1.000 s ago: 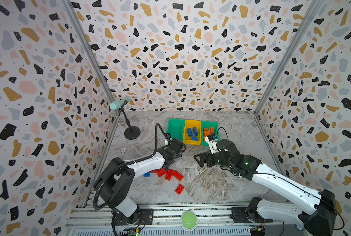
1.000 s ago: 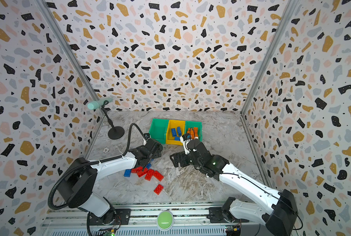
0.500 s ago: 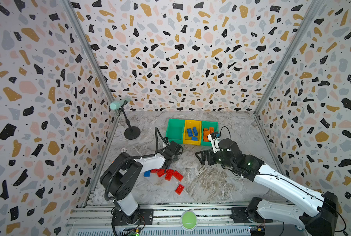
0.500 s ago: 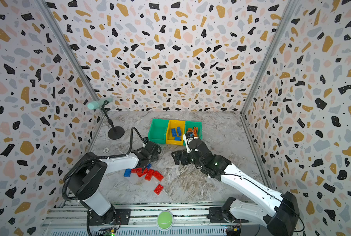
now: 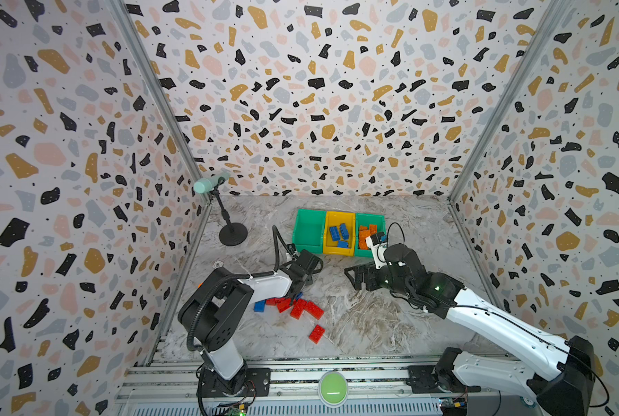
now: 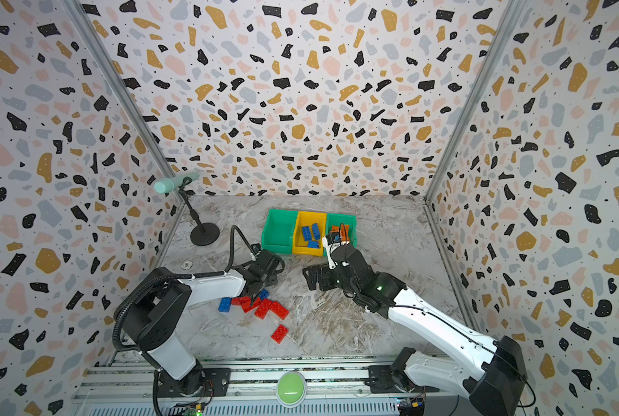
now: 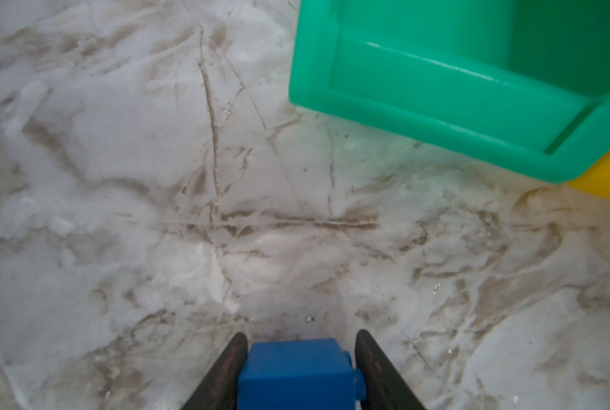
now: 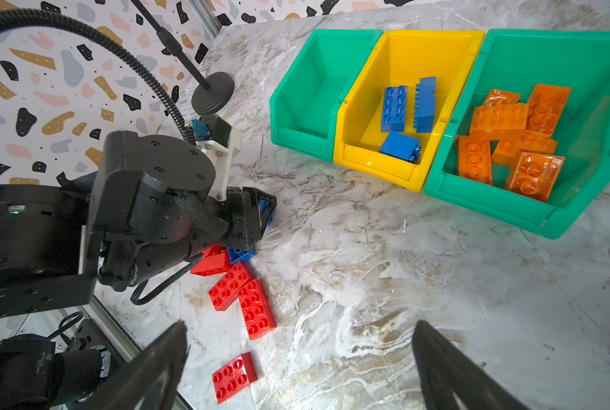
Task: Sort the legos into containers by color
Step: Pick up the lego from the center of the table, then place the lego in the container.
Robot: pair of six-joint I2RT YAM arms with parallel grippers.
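clamping a blue lego [image 7: 296, 372] between its two dark fingers [image 7: 225, 369], the left gripper [image 7: 298, 340] sits low on the bench [image 5: 365, 324] at the edge of the red legos [image 5: 302, 309]. the wrist view's edge cuts off the held lego's lower part, and in both top views the gripper covers all but a sliver of blue. the left arm [image 5: 265, 284] also hides part of the red pile, so its count is unclear. a second blue lego [image 5: 259, 306] lies just beside the pile, and a lone red lego [image 5: 316, 333] lies a little apart. the right gripper [image 8: 300, 324] hangs over bare bench with its jaws spread wide and nothing between them, its fingers cut off in its own wrist view. beyond, the yellow container [image 5: 340, 218] holds three blue legos [image 8: 394, 106]. the green container [image 8: 545, 53] touching it holds orange legos [image 8: 498, 117], partly hidden in the top views. a second ago the left gripper was nearer the containers with wider jaws; it has since dropped to the pile and closed, while the right one has barely shifted.
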